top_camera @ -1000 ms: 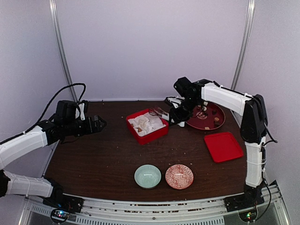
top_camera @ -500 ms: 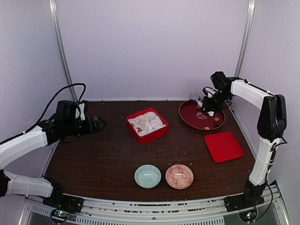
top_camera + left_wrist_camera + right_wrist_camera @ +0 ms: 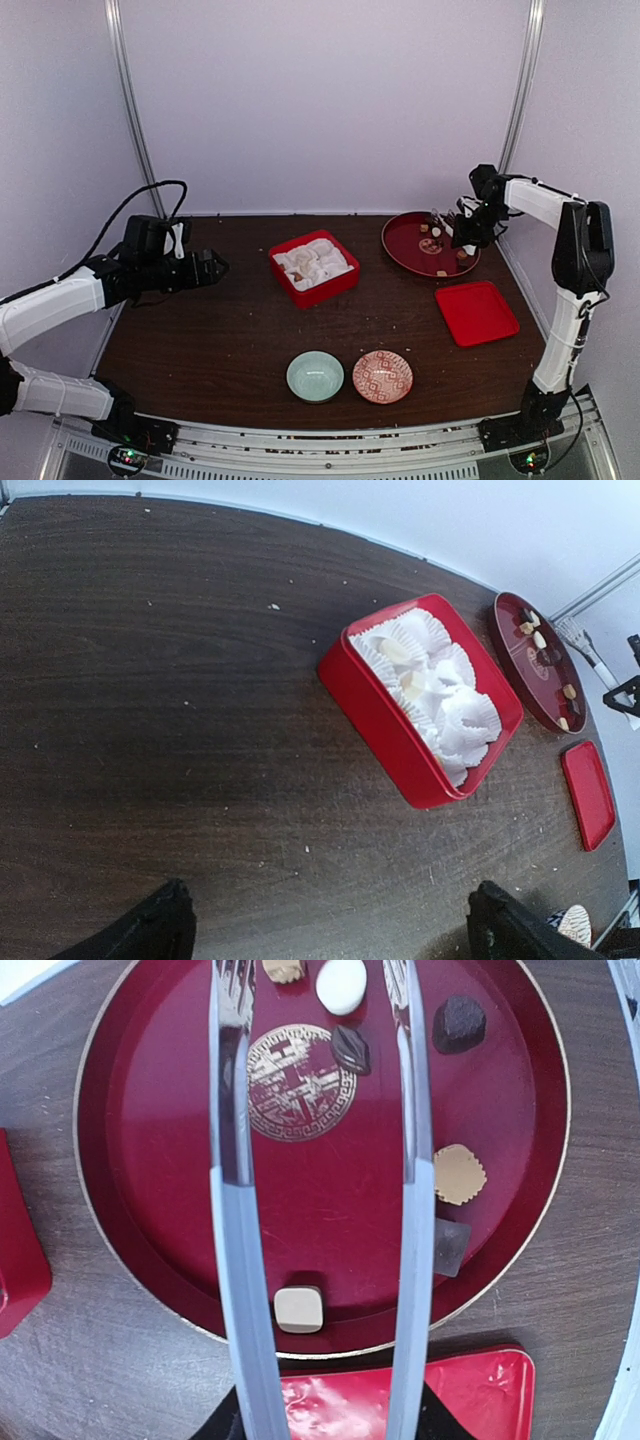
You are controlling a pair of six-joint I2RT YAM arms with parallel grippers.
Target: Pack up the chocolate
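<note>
The right gripper, closed on the slim tongs whose blades stand spread with nothing between them, is shown carried within the last second from the red box at centre to the round plate at upper right, so a fresh pick is judged to be starting. The chocolate is seen mostly loose on that plate, a few pieces in the box's paper cups; the left gripper is held wide open, empty. The tong tips and the grip on the handles are cut off at the wrist view's edges.

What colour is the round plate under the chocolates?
The plate is dark red with a gold emblem; clearest in the right wrist view.
</note>
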